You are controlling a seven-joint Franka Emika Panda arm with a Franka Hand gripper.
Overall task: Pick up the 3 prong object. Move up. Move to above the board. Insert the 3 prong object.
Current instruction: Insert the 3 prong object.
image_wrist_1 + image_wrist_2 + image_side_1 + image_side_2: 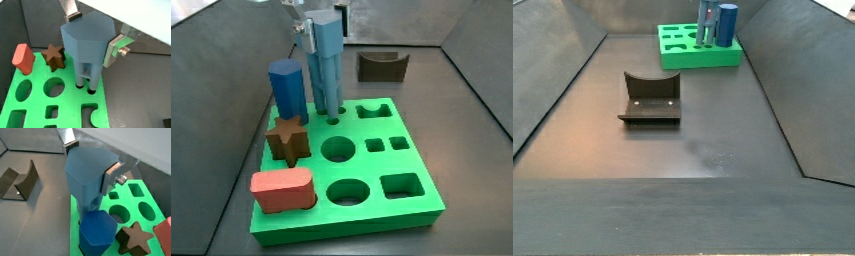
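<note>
The 3 prong object (85, 42), pale steel-blue with a blocky head, hangs upright with its thin legs (85, 75) just above the small round holes of the green board (37, 102). My gripper (93, 35) is shut on its head, with one finger (113, 51) on each side. Both also show in a wrist view: the gripper (91, 162) and the object (85, 178). In a side view the object (326, 60) hangs over the board's (372, 205) far part, with the gripper (318, 28) at its top. It shows small in a side view (707, 22).
A dark blue hexagonal pillar (286, 90), a brown star (287, 140) and a red block (282, 190) stand in the board beside the object. The dark fixture (649, 100) sits on the floor away from the board. Grey walls enclose the floor.
</note>
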